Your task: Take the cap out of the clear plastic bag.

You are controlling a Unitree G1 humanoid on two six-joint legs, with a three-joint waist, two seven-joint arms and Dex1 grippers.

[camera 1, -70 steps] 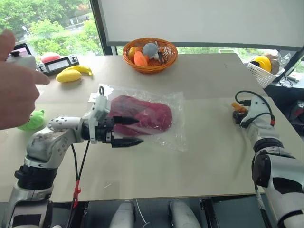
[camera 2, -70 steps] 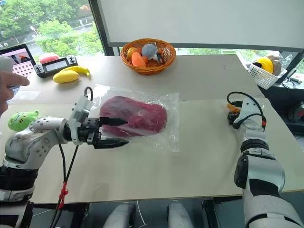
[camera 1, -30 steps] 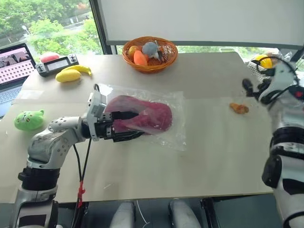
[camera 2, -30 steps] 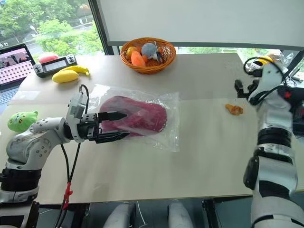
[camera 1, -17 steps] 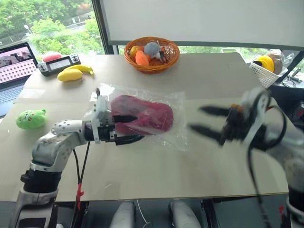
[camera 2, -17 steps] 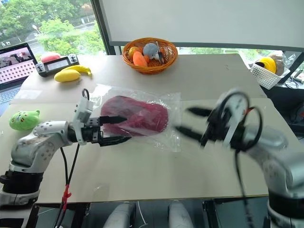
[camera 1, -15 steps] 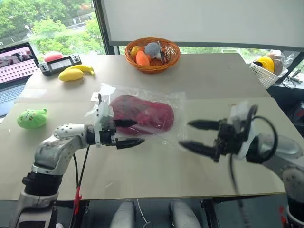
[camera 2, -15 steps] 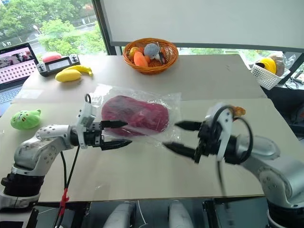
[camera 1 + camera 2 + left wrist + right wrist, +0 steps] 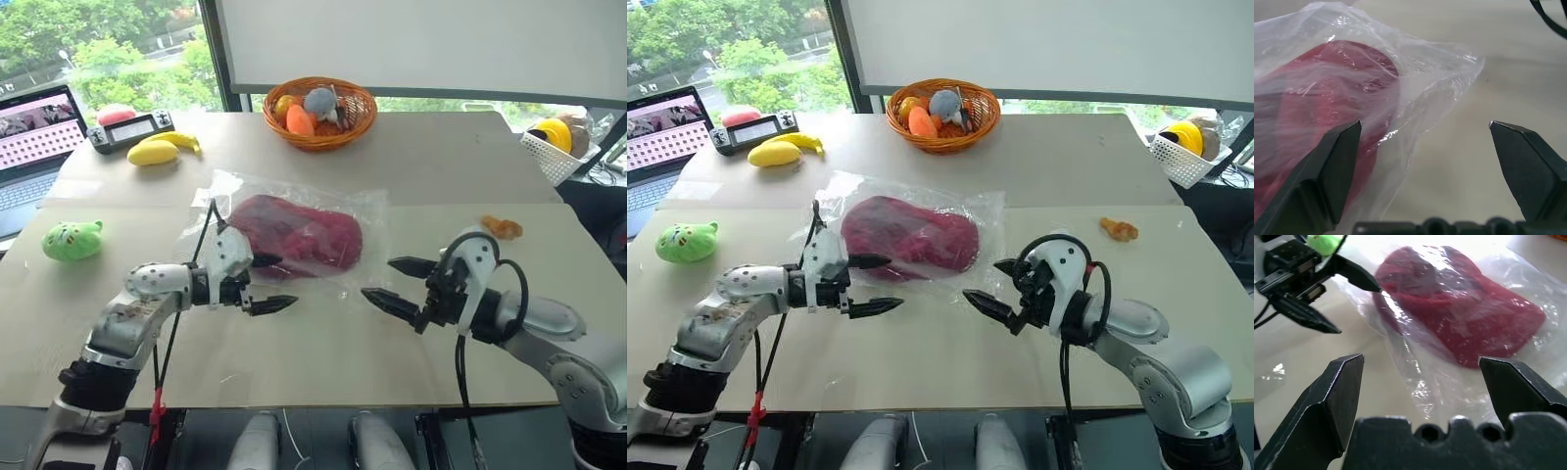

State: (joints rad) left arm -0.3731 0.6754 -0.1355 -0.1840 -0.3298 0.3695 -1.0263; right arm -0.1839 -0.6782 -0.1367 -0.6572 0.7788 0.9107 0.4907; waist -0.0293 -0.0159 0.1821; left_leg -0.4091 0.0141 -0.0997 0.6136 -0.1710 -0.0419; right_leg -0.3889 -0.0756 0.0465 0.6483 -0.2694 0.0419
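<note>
The maroon cap (image 9: 299,235) lies inside the clear plastic bag (image 9: 370,208), flat on the table's middle. My left gripper (image 9: 287,281) is open at the bag's near left corner, its upper finger over the plastic edge and its lower finger over bare table. My right gripper (image 9: 377,277) hangs open just off the bag's near right corner, pointing left at it and holding nothing. The left wrist view has the bag (image 9: 1440,63) and cap (image 9: 1327,98) close ahead between the fingers. In the right wrist view the cap (image 9: 1464,318) lies ahead with the left gripper (image 9: 1359,311) to the left of it.
A wicker basket (image 9: 364,106) of toys stands at the back. A small orange toy (image 9: 503,227) lies to the right, with a white basket (image 9: 549,157) at the far right edge. A yellow fruit (image 9: 154,152), a controller (image 9: 132,127), a laptop (image 9: 34,117) and a green toy (image 9: 72,240) sit on the left.
My right arm swung in from the far right and down to the bag's near right corner. My left gripper sank a little and rolled. The person's hand at the left is gone.
</note>
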